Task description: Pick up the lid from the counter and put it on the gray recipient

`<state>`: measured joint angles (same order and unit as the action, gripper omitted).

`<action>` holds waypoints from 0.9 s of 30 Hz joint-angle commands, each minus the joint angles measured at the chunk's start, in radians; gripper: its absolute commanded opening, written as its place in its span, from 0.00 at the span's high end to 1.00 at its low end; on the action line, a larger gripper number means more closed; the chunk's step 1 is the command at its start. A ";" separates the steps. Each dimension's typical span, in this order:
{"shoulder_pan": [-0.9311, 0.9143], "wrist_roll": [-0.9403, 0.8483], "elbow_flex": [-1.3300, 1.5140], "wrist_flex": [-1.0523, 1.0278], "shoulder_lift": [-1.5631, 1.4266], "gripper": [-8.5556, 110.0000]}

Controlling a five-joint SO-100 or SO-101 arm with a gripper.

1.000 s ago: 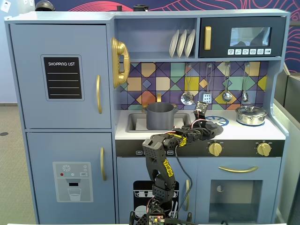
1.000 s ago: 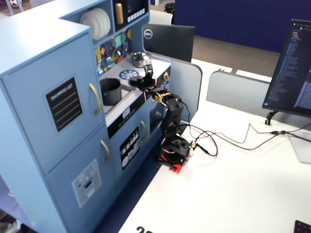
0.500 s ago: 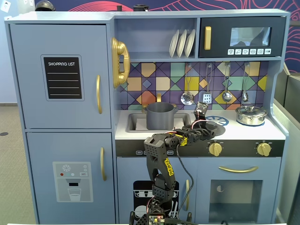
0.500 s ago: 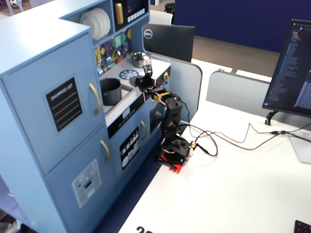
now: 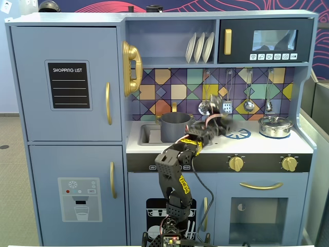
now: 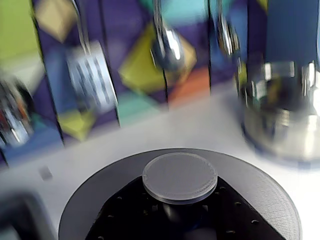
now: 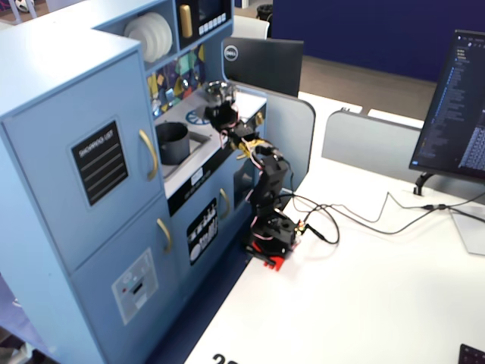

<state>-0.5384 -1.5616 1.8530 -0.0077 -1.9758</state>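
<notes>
The lid (image 6: 262, 187), a matte dark gray disc with a round central knob (image 6: 180, 176), fills the bottom of the wrist view. My gripper (image 6: 180, 212) is shut on the knob, with black fingers (image 6: 125, 217) on either side. In a fixed view the gripper (image 5: 222, 125) holds the lid, blurred, over the white counter, just left of the blue-and-white burner pattern (image 5: 240, 135). The gray recipient (image 5: 175, 126), a dark gray pot, stands in the sink to the gripper's left. It also shows in the other fixed view (image 7: 173, 142), nearer than the gripper (image 7: 224, 114).
A shiny silver pot (image 5: 275, 126) with its lid stands on the right of the counter, close on the right in the wrist view (image 6: 280, 117). Utensils (image 5: 249, 105) hang on the tiled back wall. A sink (image 5: 149, 135) lies around the gray pot.
</notes>
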 commanded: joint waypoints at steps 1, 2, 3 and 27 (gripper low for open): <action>0.052 -0.003 -0.153 -0.080 -0.143 0.93; 0.074 0.008 -0.169 -0.104 -0.164 0.93; 0.100 0.023 -0.179 -0.133 -0.186 0.93; 0.505 -0.018 0.077 -0.055 -0.204 0.93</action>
<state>-0.0476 -1.5677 1.9512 -0.1181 -2.1798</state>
